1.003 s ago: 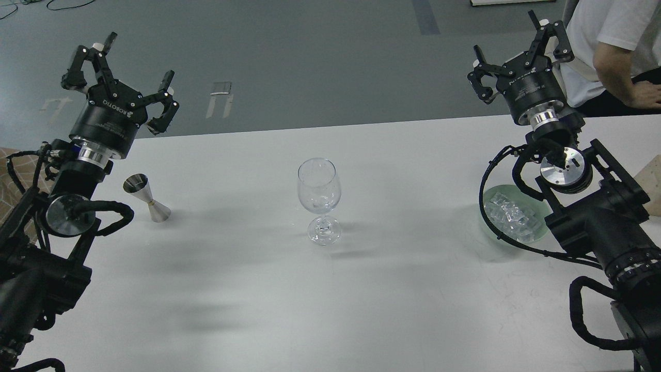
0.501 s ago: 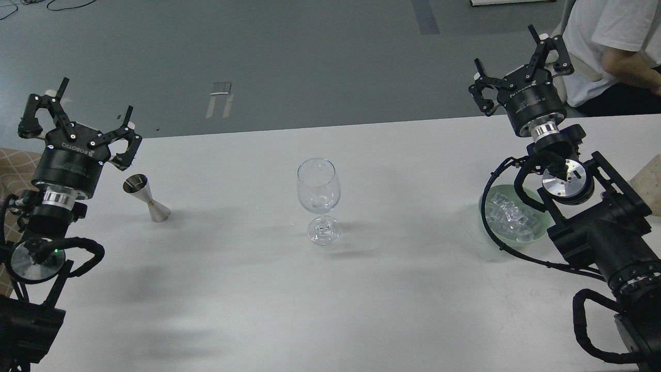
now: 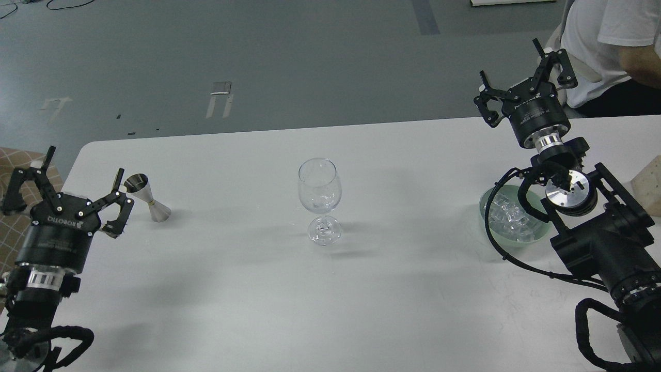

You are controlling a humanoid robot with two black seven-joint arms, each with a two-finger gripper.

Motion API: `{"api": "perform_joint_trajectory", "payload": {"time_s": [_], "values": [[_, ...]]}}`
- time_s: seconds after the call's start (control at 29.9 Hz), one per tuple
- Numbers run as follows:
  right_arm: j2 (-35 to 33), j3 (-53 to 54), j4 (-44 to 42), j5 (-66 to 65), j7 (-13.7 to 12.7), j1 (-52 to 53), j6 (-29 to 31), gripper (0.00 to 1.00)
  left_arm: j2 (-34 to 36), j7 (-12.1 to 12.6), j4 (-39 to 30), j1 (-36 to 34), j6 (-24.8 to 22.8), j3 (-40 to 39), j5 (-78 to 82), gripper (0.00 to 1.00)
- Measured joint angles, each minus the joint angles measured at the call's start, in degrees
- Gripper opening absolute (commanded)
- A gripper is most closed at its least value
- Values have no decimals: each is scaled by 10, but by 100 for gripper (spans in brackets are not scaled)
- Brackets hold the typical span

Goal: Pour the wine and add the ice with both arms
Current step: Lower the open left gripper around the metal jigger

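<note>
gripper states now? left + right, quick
Left gripper: open, holding nothing, just left of the steel jigger.
Right gripper: open, holding nothing, raised beyond the bowl of ice.

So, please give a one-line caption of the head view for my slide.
Open left gripper beside jigger, open right gripper raised beyond bowl of ice; glass stands mid-table.

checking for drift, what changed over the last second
The left gripper dropped down the view toward the near left table corner, open and empty, ending beside the jigger. The right gripper shifted slightly right, open. Wine glass, jigger and ice in its bowl stayed put.
</note>
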Motion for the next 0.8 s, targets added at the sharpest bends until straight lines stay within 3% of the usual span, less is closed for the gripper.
{"api": "perform_joint_trajectory", "payload": {"time_s": [0.2, 0.57, 0.67, 0.8], "values": [[0, 1, 14, 0, 1, -9, 0, 100, -50, -5, -6, 31, 13, -1, 7, 99], [2, 1, 24, 0, 1, -17, -2, 100, -62, 0, -7, 29, 72, 3, 31, 99], [4, 0, 25, 0, 1, -18, -2, 100, -63, 8, -7, 28, 57, 0, 25, 99], [5, 0, 25, 0, 1, -18, -2, 100, -72, 39, -7, 30, 8, -3, 20, 98]]}}
